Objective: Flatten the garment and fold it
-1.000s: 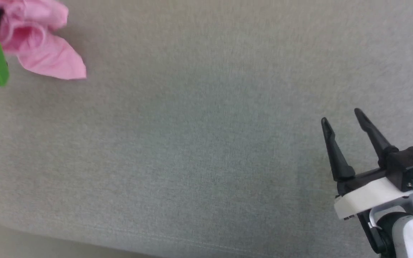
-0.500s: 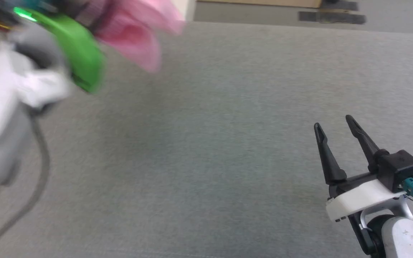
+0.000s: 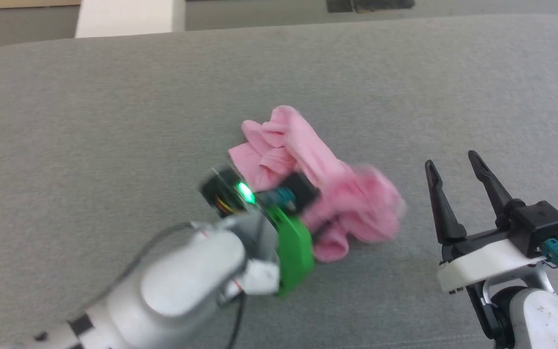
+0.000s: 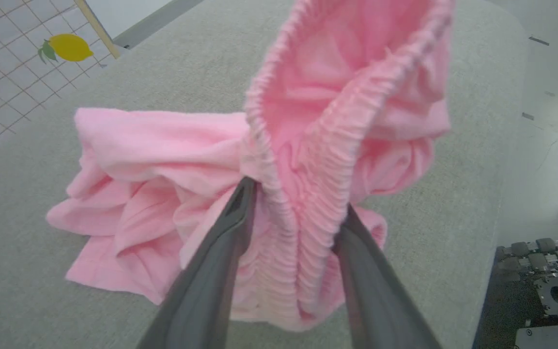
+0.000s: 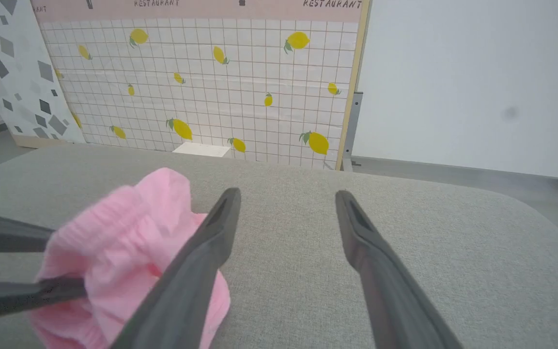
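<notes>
The pink garment (image 3: 303, 145) lies crumpled in the middle of the grey cushion, partly lifted at its near end. My left gripper (image 3: 325, 220) reaches into it from the lower left, behind a green wrist part. In the left wrist view the gathered elastic waistband (image 4: 308, 194) sits between the two fingers, left gripper (image 4: 298, 203) opening, while the legs of the garment (image 4: 162, 145) spread over the cushion behind. My right gripper (image 3: 451, 162) stands open and holds nothing, just right of the cloth. From the right wrist, the garment (image 5: 129, 232) bulges left of the open right gripper (image 5: 287, 196).
The grey padded surface (image 3: 114, 121) stretches wide around the cloth, its rounded far edge near the top. A white block (image 3: 129, 17) stands beyond it. A lemon-patterned panel (image 5: 211, 72) and a white wall rise behind. Dark robot base parts (image 4: 550, 286) sit beyond the cushion's edge.
The head camera has shifted. My left arm has carried the garment from the upper left to the middle of the cushion, close to the right gripper, which stays open.
</notes>
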Robot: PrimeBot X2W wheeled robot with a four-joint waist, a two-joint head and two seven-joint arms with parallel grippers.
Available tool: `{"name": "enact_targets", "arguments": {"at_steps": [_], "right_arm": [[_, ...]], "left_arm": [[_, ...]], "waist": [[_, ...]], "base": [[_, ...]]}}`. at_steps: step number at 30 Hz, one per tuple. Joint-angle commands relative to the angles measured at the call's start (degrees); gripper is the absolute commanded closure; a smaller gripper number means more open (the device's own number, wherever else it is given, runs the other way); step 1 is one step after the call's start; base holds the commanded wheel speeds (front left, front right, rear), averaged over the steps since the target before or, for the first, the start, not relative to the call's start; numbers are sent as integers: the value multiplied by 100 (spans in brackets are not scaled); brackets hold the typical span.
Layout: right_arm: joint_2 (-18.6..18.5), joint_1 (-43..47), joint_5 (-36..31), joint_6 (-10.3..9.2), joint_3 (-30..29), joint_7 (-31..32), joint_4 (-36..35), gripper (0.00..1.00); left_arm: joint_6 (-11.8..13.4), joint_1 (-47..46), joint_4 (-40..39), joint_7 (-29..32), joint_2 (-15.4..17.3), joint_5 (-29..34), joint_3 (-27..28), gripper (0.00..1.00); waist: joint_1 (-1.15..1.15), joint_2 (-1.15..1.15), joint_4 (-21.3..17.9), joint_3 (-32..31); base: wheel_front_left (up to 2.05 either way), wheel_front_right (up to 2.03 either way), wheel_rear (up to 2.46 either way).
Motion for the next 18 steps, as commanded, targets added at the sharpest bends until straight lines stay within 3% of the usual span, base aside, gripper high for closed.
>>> {"name": "enact_targets", "arguments": {"at_steps": [1, 5, 11, 18], "right_arm": [[37, -101, -32, -9, -6, -64, 33, 0], [71, -75, -61, -9, -47, -70, 111, 0], [55, 14, -29, -9, -48, -22, 241, 0], [-99, 293, 61, -9, -71, 151, 318, 0]], "left_arm": [[32, 106, 6, -14, -55, 40, -44, 0], [97, 273, 0, -129, -171, 34, -112, 0], [358, 233, -155, -429, -117, -103, 276, 0], [958, 243, -281, -841, 383, -284, 1063, 0]], "waist": [[0, 0, -110, 70], [0, 0, -28, -58], [0, 0, 299, -415], [0, 0, 770, -955]], "base": [[0, 0, 0], [0, 0, 0], [0, 0, 0], [0, 0, 0]]}}
